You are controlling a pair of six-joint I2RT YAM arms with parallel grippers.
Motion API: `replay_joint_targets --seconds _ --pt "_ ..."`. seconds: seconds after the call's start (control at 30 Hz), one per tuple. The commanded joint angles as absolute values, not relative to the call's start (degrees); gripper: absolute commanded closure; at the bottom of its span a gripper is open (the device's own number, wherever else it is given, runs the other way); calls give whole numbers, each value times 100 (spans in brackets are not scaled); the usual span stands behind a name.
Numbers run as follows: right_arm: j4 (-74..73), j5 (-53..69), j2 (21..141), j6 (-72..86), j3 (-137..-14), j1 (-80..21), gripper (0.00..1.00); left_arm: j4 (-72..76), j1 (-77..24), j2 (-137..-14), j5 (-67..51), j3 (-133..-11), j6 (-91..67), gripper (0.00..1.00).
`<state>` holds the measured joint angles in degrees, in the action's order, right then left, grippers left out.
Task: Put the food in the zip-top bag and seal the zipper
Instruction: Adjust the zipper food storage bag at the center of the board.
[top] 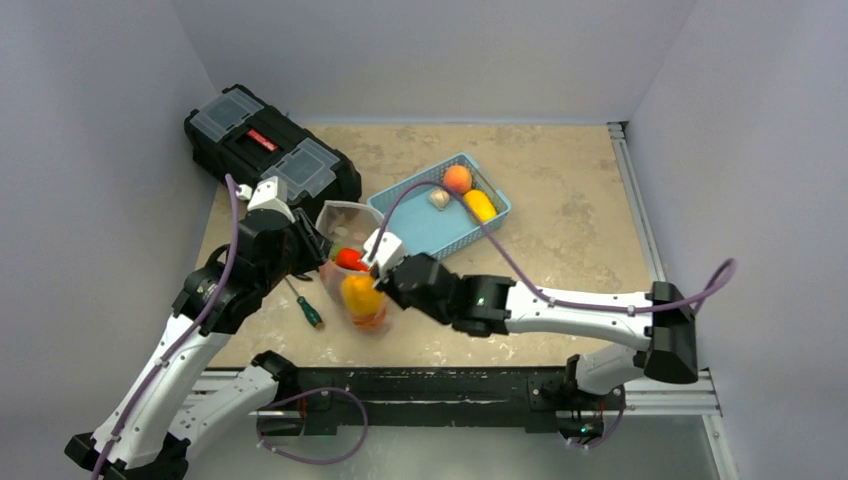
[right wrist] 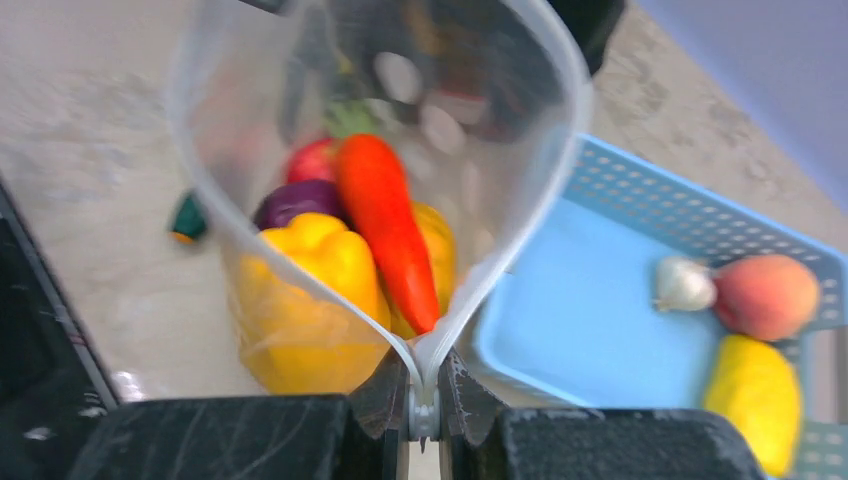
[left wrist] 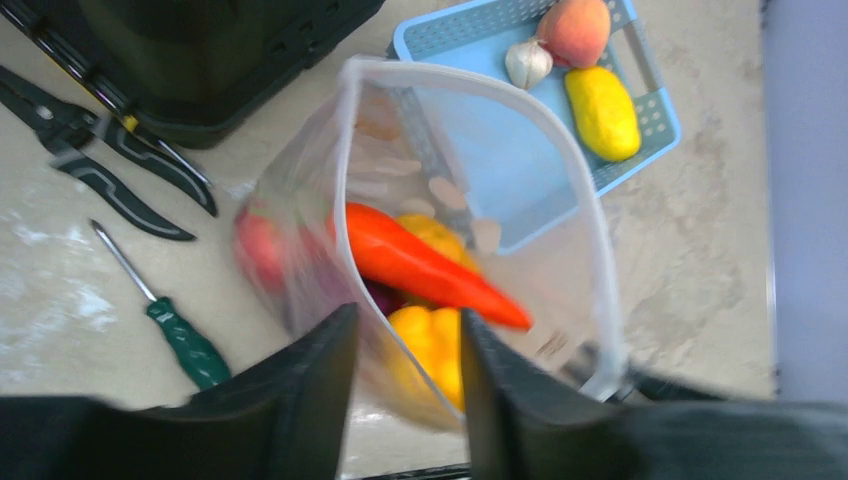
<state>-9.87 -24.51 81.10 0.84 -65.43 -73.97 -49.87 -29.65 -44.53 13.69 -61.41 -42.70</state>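
While the left tool (left wrist: pixel 408 322) has its jaws parted about the rim of the zip-top bag (left wrist: pixel 560 250), the carrot (left wrist: pixel 420 262) and yellow pepper (right wrist: pixel 300 270) already lie inside it on the table (top: pixel 560 220). The right tool (right wrist: pixel 425 378) pinches the unsealed zipper (left wrist: pixel 346 160). The peach (top: pixel 457 178), garlic (top: pixel 438 198) and yellow fruit (top: pixel 480 205) wait in the basket (top: pixel 425 235).

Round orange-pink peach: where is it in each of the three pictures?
Top external: peach in the light blue perforated plastic basket, upper centre.
Left wrist: top edge, right of centre.
Right wrist: far right, below mid-height.
Shared landmark: the basket, with a white garlic bulb beside the peach.
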Motion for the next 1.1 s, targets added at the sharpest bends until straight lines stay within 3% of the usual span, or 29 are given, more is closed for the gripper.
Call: replay_joint_targets --seconds 0.0,0.13,0.17,0.4,0.5,0.63,0.8,1.07 --pt "-362 -576 7509 -1723 -6129 -6625 100 -5027 -2975 -4368 1289 -6478 -3330 45" --pt "-506 594 7497 -2171 -6140 -6256 100 -4786 -2978 -4146 791 -6604 -2612 23" --pt "-603 737 7549 -2281 -6218 -6237 100 -4598 -2976 -4083 490 -6589 -2336 22" --pt "-1198 1635 7866 -2281 -6577 -5922 100 -3308 -3037 -3941 -2697 -5908 -472 24" --pt "-1362 1796 7916 -2187 -6634 -5819 100 -2916 -3483 -4048 -2978 -5548 134 24" --pt "-1388 1852 7822 -2037 -6576 -5710 100 -3062 -4030 -4523 -2499 -5445 834 23" --pt "-1229 1647 7448 -1862 -6356 -5648 100 -3255 -4079 -4938 -1537 -5404 980 33" --pt "-983 1648 7133 -1744 -6129 -5498 100 -3157 -4078 -4911 -1071 -5261 1003 57"
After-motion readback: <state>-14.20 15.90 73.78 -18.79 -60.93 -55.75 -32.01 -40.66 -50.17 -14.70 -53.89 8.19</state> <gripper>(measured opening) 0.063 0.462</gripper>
